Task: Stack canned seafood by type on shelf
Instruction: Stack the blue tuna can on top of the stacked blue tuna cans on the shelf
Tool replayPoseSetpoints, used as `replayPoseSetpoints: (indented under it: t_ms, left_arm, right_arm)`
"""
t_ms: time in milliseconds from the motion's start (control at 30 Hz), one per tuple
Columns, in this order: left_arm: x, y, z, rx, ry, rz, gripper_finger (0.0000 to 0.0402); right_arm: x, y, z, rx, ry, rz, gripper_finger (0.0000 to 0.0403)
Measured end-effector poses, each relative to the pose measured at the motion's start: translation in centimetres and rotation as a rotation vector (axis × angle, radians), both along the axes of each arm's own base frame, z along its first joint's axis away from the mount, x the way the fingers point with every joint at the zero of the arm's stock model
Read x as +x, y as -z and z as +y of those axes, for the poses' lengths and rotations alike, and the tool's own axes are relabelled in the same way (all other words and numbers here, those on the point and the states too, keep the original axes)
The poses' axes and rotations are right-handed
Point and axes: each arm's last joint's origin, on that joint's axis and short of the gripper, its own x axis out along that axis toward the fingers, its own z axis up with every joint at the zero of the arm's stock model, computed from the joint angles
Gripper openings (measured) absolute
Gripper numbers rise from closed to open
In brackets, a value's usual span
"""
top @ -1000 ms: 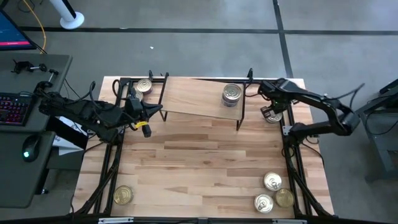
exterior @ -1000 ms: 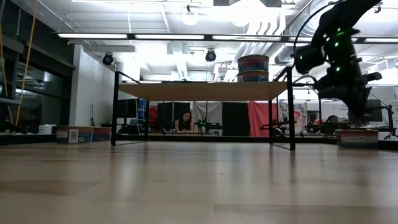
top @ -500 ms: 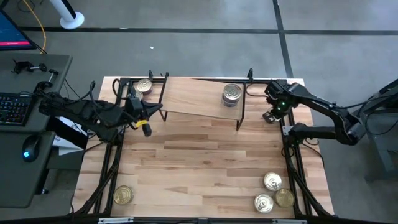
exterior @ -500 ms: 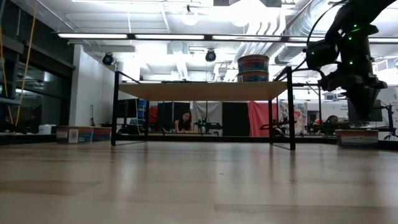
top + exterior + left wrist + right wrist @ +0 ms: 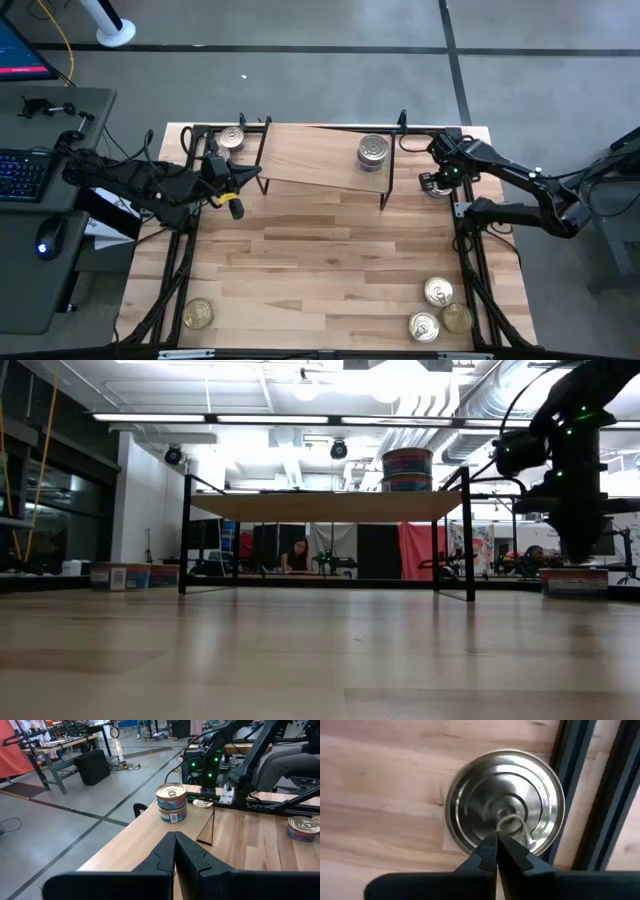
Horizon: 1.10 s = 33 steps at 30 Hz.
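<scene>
While the right gripper [image 5: 496,836] hangs straight over a silver-lidded tin [image 5: 505,809] on the tabletop just beside the shelf [image 5: 310,160], its fingers are pressed together and grip nothing. That tin sits tight against the black frame rail [image 5: 580,795], so one side looks cramped. My read: rigid metal, dense for its size, smooth rim, likely slippery; the jaws must spread and straddle the side wall across the diameter, not the pull tab [image 5: 512,826]. The shelf already carries a two-tin stack [image 5: 171,803]. Two more tins sit at the far left corner, one [image 5: 197,314] near left, three [image 5: 440,308] near right. The left gripper [image 5: 175,840] is parked by the shelf's left end, fingers closed, empty.
</scene>
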Motion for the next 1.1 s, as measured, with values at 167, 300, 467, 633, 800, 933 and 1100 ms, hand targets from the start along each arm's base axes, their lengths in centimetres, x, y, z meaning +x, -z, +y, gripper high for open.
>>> replayPoseSetpoints:
  t_ms: [167, 300, 467, 633, 800, 933, 1100]
  left_arm:
    - [0.0, 0.0, 0.0, -0.007, -0.002, -0.004, 0.0000]
    - [0.0, 0.0, 0.0, -0.008, -0.002, -0.004, 0.0000]
    - [0.0, 0.0, 0.0, -0.008, -0.002, -0.004, 0.0000]
    - [0.0, 0.0, 0.0, -0.008, -0.002, -0.004, 0.0000]
    - [0.0, 0.0, 0.0, -0.008, -0.002, -0.004, 0.0000]
    - [0.0, 0.0, 0.0, -0.008, -0.002, -0.004, 0.0000]
    - [0.0, 0.0, 0.0, -0.008, -0.002, -0.005, 0.0000]
  right_arm:
    - [-0.3, 0.8, 0.4, 0.000, 0.074, 0.039, 0.0000]
    - [-0.3, 1.2, 0.9, 0.024, 0.086, 0.047, 0.0000]
    - [0.0, 1.3, 2.0, 0.069, 0.077, 0.043, 0.0000]
    - [0.6, 1.1, 3.2, 0.094, 0.052, -0.014, 0.0000]
    - [1.5, 1.1, 4.1, 0.113, -0.050, -0.048, 0.0000]
    - [2.1, 1.1, 4.9, 0.150, -0.151, -0.072, 0.0000]
    - [2.5, 1.1, 5.9, 0.192, -0.265, -0.081, 0.0000]
